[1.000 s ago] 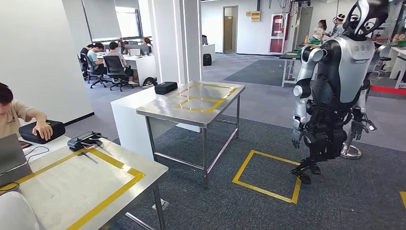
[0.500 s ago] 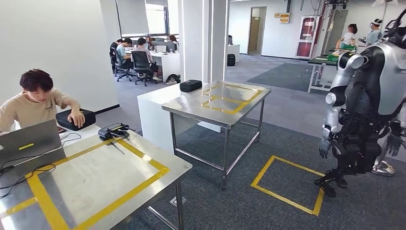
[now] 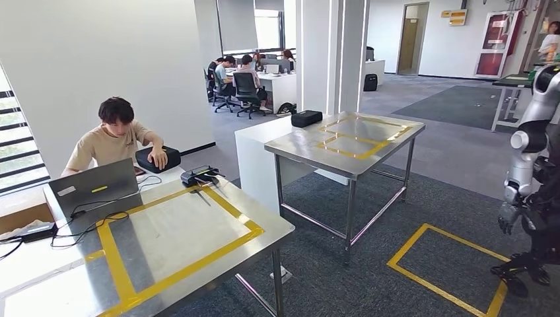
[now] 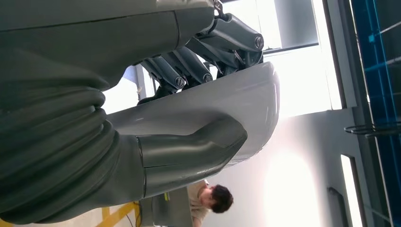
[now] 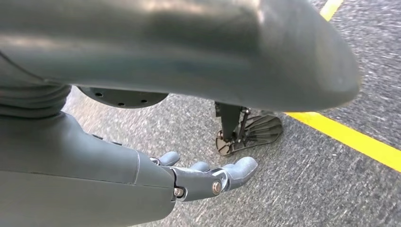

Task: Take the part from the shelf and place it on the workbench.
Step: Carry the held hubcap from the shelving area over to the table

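Note:
In the left wrist view my left hand (image 4: 142,123) grips a light grey curved part (image 4: 222,106), thumb on one side and dark fingers (image 4: 208,52) on the other. My right hand (image 5: 189,177) hangs over grey carpet with its fingers stretched out and nothing in them. A blurred grey rounded shape sits close to that camera; I cannot tell what it is. In the head view a steel workbench (image 3: 264,228) marked with a yellow tape rectangle stands right in front, at the lower left.
A person (image 3: 115,135) sits behind the workbench at a laptop (image 3: 89,188), one hand on a black case (image 3: 158,157). A black device (image 3: 198,176) and cables lie on the bench. A second steel table (image 3: 370,158), another humanoid robot (image 3: 535,172) and a yellow floor square (image 3: 449,267) are to the right.
The camera has turned left: the whole scene has slid to the right. More of the workbench and the seated person now show, and the other robot sits at the right edge.

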Controlling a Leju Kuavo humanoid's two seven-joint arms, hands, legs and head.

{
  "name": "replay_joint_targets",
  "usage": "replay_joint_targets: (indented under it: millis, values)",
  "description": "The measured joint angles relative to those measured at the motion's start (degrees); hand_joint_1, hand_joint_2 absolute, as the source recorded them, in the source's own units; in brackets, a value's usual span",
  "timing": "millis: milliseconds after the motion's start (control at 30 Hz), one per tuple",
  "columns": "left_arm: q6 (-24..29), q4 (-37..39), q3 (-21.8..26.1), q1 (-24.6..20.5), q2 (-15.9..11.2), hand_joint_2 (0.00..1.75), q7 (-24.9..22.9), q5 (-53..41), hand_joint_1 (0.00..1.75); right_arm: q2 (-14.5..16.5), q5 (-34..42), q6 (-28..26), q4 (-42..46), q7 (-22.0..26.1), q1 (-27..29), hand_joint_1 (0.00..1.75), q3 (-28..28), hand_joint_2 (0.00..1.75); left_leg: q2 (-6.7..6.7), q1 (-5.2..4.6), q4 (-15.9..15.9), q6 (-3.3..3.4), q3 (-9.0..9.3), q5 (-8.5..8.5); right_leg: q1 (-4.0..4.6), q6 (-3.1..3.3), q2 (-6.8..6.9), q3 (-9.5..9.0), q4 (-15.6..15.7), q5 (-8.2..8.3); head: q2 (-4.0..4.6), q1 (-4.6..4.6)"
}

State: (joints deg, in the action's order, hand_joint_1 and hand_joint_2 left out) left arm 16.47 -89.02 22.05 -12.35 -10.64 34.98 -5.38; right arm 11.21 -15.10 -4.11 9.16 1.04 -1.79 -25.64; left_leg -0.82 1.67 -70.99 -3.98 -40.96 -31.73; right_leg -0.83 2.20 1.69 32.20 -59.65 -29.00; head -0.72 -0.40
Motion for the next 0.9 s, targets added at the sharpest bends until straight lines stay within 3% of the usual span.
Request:
replay_joint_targets:
  millis: [33, 100, 167, 233, 333, 400, 467, 533, 567, 600, 667, 733, 767, 900]
  values:
    - [0.01, 0.23, 0.01, 0.13, -0.01, 1.75, 0.02, 0.08, 1.75, 0.0, -0.01, 0.0, 0.0, 0.01, 0.05, 0.0, -0.02, 0.0, 0.11, -0.01, -1.95, 0.02, -0.68, -0.59, 0.16, 0.09, 0.76, 0.01, -0.02, -0.06, 0.0, -0.03]
    - [0.02, 0.49, 0.03, 0.38, -0.13, 1.75, 0.03, 0.23, 1.75, 0.01, -0.05, 0.02, 0.0, 0.01, 0.06, 0.0, -0.06, 0.0, 0.54, -0.08, -0.37, 0.23, 0.66, 1.01, 0.4, 0.19, 2.2, -0.05, -0.06, -0.21, 0.0, -0.05]
    - [0.05, 0.51, 0.13, 0.51, -0.38, 1.75, 0.11, 0.3, 1.75, 0.04, -0.12, 0.05, 0.0, 0.01, 0.0, 0.0, -0.06, 0.0, 2.89, -0.63, 6.81, 0.86, 4.75, 3.87, 0.65, -0.01, 3.54, -0.34, -0.07, -0.49, 0.0, -0.09]
    - [0.11, 0.35, 0.24, 0.81, -0.53, 1.75, 0.21, 0.31, 1.75, 0.11, -0.17, 0.09, -0.01, -0.03, -0.03, 0.0, -0.06, 0.0, 4.69, -1.35, 11.46, 1.7, 7.23, 4.95, 0.91, -0.46, 4.69, -0.61, -0.1, -0.73, 0.0, -0.09]
    - [0.27, 0.03, 0.31, 1.81, -0.61, 1.75, 0.28, 0.33, 1.75, 0.2, -0.17, 0.13, -0.01, -0.11, -0.11, 0.0, -0.07, 0.0, 3.27, -1.39, 11.97, 2.56, 7.26, 5.09, 0.99, -1.31, 5.81, -0.9, -0.02, -0.99, 0.0, 0.0]
    - [0.38, -0.35, 0.33, 2.16, -0.67, 1.75, 0.3, 0.33, 1.75, 0.23, -0.11, 0.15, 0.0, 0.04, -0.24, 0.0, -0.08, 0.0, 2.45, -0.96, 12.42, 3.21, 7.42, 5.38, 0.91, -2.03, 3.48, -0.05, -2.07, -2.45, 0.0, 0.1]
    - [0.42, -0.69, 0.33, 2.46, -0.64, 1.75, 0.25, 0.32, 1.75, 0.22, 0.05, 0.17, 0.0, 0.37, -0.17, 0.0, -0.11, 0.0, 1.89, -0.76, 12.6, 3.72, 7.39, 5.51, 0.67, -2.46, -0.13, 3.28, -8.61, -5.57, 0.0, 0.25]
    - [0.46, -0.9, 0.33, 3.11, -0.61, 1.75, 0.15, 0.31, 1.75, 0.22, 0.17, 0.18, -0.01, 0.71, 0.12, 0.0, -0.21, 0.0, 1.23, -0.73, 12.52, 3.93, 7.21, 5.52, 0.5, -2.62, -1.36, 6.98, -15.37, -7.58, 0.0, 0.36]
    - [0.48, -1.0, 0.33, 3.42, -0.61, 1.75, 0.13, 0.31, 1.75, 0.22, 0.19, 0.17, -0.01, 0.83, 0.26, 0.0, -0.26, 0.0, 0.85, -0.68, 12.42, 3.91, 7.17, 5.51, 0.41, -2.68, -1.44, 7.61, -16.2, -7.08, 0.0, 0.38]
    - [0.5, -1.11, 0.33, 3.64, -0.61, 1.75, 0.1, 0.3, 1.75, 0.22, 0.19, 0.16, -0.01, 0.89, 0.35, 0.0, -0.31, 0.0, 0.48, -0.59, 12.27, 3.83, 7.15, 5.47, 0.3, -2.73, -1.45, 7.09, -14.69, -5.54, 0.0, 0.42]
    - [0.51, -1.35, 0.33, 3.85, -0.62, 1.75, 0.05, 0.29, 1.75, 0.21, 0.21, 0.15, 0.0, 0.89, 0.36, 0.0, -0.34, 0.0, -0.17, -0.41, 11.81, 3.32, 7.07, 5.28, -0.01, -2.86, -1.67, 3.68, -7.25, -1.7, 0.0, 0.48]
    - [0.56, -1.74, 0.33, 3.98, -0.67, 1.75, -0.07, 0.28, 1.75, 0.23, 0.32, 0.14, -0.01, 0.7, 0.26, 0.0, -0.35, 0.0, -0.66, -0.5, 11.29, 2.5, 6.76, 5.08, -0.14, -2.69, -2.07, 1.38, -1.93, -0.05, 0.0, 0.46]
    - [0.59, -1.93, 0.33, 4.04, -0.72, 1.75, -0.14, 0.24, 1.75, 0.28, 0.42, 0.12, -0.02, 0.57, 0.23, 0.0, -0.36, 0.0, -0.79, -0.61, 11.17, 2.43, 6.59, 4.97, -0.17, -2.55, -2.19, 1.18, -1.17, -0.12, 0.0, 0.43]
    - [1.0, -2.2, 0.33, 4.08, -0.91, 1.75, -0.41, -0.35, 1.75, 0.44, 0.78, -0.09, -0.01, 0.31, 0.23, 0.0, -0.72, 0.0, -0.84, -0.83, 11.64, 4.01, 6.38, 4.95, -0.16, -2.0, -2.07, 1.2, -0.91, 0.17, 0.0, 0.2]
